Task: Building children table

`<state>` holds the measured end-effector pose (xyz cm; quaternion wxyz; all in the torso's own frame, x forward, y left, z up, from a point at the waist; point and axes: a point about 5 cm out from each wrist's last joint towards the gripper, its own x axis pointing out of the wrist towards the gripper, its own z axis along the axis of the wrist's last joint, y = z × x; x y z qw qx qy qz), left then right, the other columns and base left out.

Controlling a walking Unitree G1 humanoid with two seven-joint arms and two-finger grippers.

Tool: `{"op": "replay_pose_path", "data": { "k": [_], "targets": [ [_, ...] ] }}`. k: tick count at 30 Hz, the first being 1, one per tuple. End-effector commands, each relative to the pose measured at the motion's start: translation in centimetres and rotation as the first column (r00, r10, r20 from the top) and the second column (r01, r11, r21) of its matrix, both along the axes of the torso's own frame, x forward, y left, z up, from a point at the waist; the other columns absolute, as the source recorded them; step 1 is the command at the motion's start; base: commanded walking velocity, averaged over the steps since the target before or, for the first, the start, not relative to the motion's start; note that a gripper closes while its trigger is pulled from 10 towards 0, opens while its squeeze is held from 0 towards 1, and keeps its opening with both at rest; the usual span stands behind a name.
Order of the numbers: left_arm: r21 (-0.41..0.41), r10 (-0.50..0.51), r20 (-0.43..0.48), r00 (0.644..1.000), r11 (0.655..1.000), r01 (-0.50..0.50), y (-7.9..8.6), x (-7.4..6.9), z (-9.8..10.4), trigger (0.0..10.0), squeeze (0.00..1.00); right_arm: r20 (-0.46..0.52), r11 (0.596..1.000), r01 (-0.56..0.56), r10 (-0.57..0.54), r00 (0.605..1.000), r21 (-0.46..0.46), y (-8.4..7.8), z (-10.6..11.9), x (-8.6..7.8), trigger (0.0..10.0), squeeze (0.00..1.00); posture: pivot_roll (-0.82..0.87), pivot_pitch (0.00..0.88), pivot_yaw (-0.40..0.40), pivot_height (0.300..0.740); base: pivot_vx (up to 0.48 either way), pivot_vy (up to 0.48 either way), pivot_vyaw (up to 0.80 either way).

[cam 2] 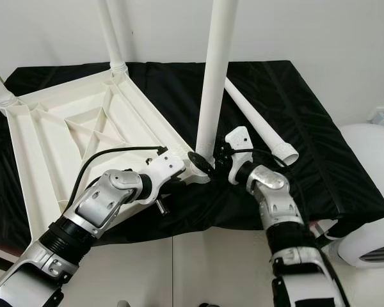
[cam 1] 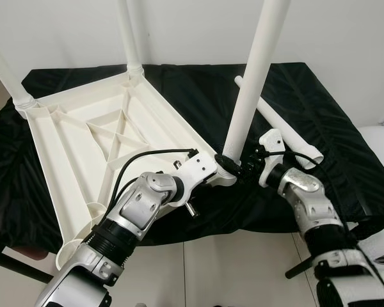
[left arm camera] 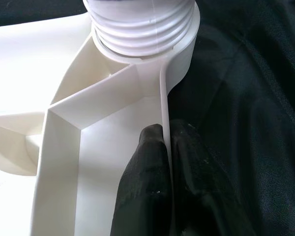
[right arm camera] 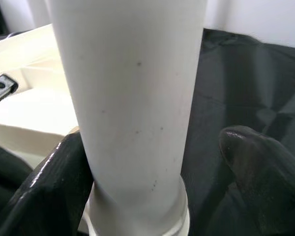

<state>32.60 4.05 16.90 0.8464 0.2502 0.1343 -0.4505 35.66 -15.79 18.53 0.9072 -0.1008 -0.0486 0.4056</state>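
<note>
Both of my silver arms reach up from the bottom of the head frame and meet near its centre. My left arm rises from the lower left, elbow bent, wrist angled right. Its left tool (left arm camera: 164,162) has both black fingers (left arm camera: 145,187) pressed together on a thin white edge. My right arm climbs from the lower right. The right tool (right arm camera: 152,177) has its fingers spread, one on each side of a white tube.
</note>
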Motion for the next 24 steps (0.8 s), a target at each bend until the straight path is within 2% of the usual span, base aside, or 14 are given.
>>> {"op": "replay_pose_path", "data": {
  "k": [1,7,16,17,19,20,21,23,24],
  "targets": [
    [0.029,0.021,0.015,1.0,0.999,-0.021,0.6,0.31,-0.03,10.0,0.0,-0.014,0.998,-0.059,0.059,0.998,-0.01,0.37,-0.09,0.01,10.0,0.0,-0.08,0.093,0.048,0.74,0.0,0.0,0.0],
    [0.028,0.016,0.016,1.0,0.999,-0.016,0.53,0.3,0.07,10.0,0.0,-0.051,0.991,-0.136,0.136,0.989,0.016,0.81,0.02,0.27,10.0,0.0,-0.08,0.097,0.051,0.74,0.0,0.0,0.0],
    [0.031,0.007,0.017,1.0,0.999,-0.008,0.49,0.29,0.19,10.0,0.0,-0.051,0.985,-0.167,0.169,0.984,0.038,0.94,0.45,0.75,10.0,0.0,-0.07,0.1,0.059,0.74,0.0,0.0,0.0],
    [0.032,0.007,0.017,1.0,0.999,-0.007,0.5,0.28,0.18,10.0,0.0,-0.051,0.985,-0.172,0.173,0.984,0.035,0.87,0.51,0.79,9.5,0.0,-0.07,0.099,0.059,0.74,0.0,0.0,0.0],
    [0.032,0.007,0.017,1.0,0.999,-0.007,0.52,0.28,0.18,10.0,0.0,-0.05,0.984,-0.174,0.176,0.983,0.034,0.82,0.55,0.81,9.5,0.0,-0.07,0.099,0.059,0.74,0.0,0.0,0.0],
    [0.032,0.006,0.017,1.0,0.999,-0.007,0.52,0.27,0.18,10.0,0.0,-0.055,0.983,-0.182,0.183,0.981,0.032,0.69,0.59,0.83,8.7,0.0,-0.07,0.099,0.058,0.74,0.0,0.0,0.0],
    [0.032,0.006,0.016,1.0,0.999,-0.006,0.47,0.24,0.16,10.0,0.0,-0.06,0.983,-0.181,0.183,0.981,0.032,0.49,0.62,0.87,4.7,0.0,-0.08,0.102,0.056,0.74,0.0,0.0,0.0],
    [0.031,0.006,0.016,1.0,0.999,-0.006,0.44,0.22,0.16,10.0,0.0,-0.063,0.983,-0.182,0.184,0.981,0.033,0.34,0.63,0.92,4.7,0.0,-0.08,0.102,0.056,0.74,0.0,0.0,0.0],
    [0.027,0.005,0.013,1.0,1.0,-0.005,0.32,0.18,0.13,10.0,0.0,-0.068,0.981,-0.192,0.193,0.979,0.033,0.14,0.61,0.87,0.0,0.0,-0.07,0.105,0.053,0.74,0.0,0.0,0.0]
  ]
}}
